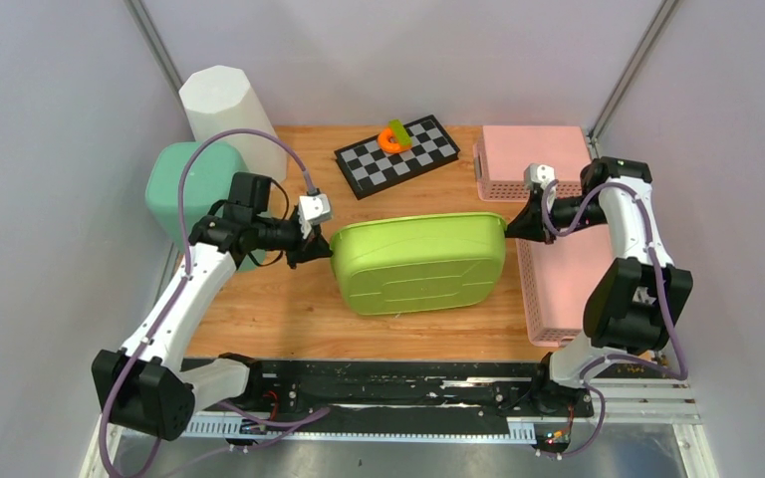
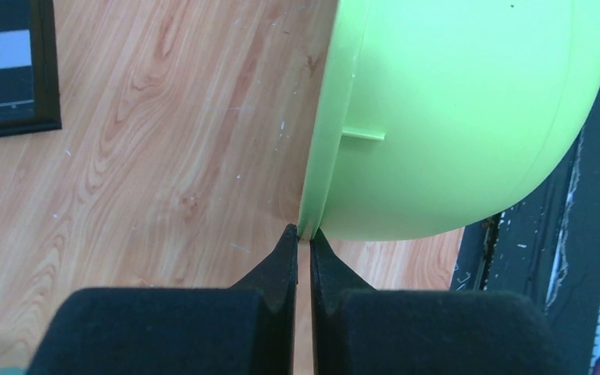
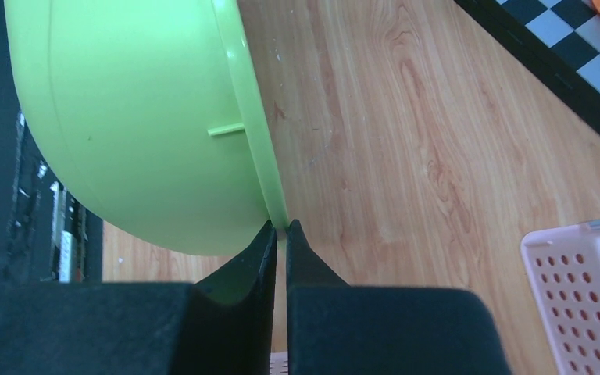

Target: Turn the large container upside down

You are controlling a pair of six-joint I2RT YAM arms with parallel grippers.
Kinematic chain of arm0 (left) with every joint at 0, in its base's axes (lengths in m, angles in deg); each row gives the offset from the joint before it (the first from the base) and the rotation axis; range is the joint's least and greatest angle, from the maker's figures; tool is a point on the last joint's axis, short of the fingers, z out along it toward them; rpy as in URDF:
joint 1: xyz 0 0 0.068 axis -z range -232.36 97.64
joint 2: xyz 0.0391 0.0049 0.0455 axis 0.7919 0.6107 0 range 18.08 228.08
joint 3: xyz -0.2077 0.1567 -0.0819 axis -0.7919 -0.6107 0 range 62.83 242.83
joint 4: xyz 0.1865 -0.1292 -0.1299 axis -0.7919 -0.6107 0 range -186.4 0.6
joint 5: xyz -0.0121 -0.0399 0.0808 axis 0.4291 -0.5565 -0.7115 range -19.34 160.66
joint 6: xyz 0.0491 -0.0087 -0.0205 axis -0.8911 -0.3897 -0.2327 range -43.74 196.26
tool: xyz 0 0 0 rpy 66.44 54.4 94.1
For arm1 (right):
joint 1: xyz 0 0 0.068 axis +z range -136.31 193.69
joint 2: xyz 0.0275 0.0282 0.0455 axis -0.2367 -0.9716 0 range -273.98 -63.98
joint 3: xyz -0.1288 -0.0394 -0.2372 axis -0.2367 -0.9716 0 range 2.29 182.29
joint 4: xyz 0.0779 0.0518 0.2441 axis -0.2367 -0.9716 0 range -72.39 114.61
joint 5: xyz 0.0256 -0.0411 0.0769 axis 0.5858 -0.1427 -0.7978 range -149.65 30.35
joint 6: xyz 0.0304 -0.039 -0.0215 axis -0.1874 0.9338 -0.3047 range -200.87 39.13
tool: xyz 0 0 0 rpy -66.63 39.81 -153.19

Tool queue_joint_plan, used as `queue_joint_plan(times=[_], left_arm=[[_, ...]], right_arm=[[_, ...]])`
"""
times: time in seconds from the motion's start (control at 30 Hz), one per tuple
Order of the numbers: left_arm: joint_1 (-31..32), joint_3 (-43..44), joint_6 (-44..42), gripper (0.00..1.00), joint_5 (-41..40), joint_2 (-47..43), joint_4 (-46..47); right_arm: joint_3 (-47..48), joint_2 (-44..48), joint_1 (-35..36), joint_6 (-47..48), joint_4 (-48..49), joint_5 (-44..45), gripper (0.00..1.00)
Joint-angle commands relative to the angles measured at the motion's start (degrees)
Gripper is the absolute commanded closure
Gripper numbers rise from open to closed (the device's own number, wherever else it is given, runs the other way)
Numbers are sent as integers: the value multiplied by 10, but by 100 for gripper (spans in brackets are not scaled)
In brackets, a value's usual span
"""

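my right gripper [image 3: 279, 228] pinches the rim of the green container [image 3: 133, 117], tipped on edge above the wooden table [image 3: 406, 156]; pink perforated basket [image 3: 586, 289] lower right.

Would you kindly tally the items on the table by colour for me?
Lime green tub: 1
Pink baskets: 2
Mint bin: 1
White bin: 1
Black-and-white checkerboard: 1
Orange piece: 1
Total: 7

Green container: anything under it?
Wrist views show bare wooden table past the rim of the green container. Directly beneath it and its inside are covered by its shell.
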Motion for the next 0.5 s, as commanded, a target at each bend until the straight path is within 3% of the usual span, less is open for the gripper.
queue_joint_plan(times=[0.0, 0.47], left_arm=[[-9, 24, 67, 100, 51, 21, 25], [-39, 9, 170, 100, 10, 47, 104]], right_arm=[[24, -20, 19, -119, -71, -77, 97], [23, -63, 28, -226, -71, -121, 97]])
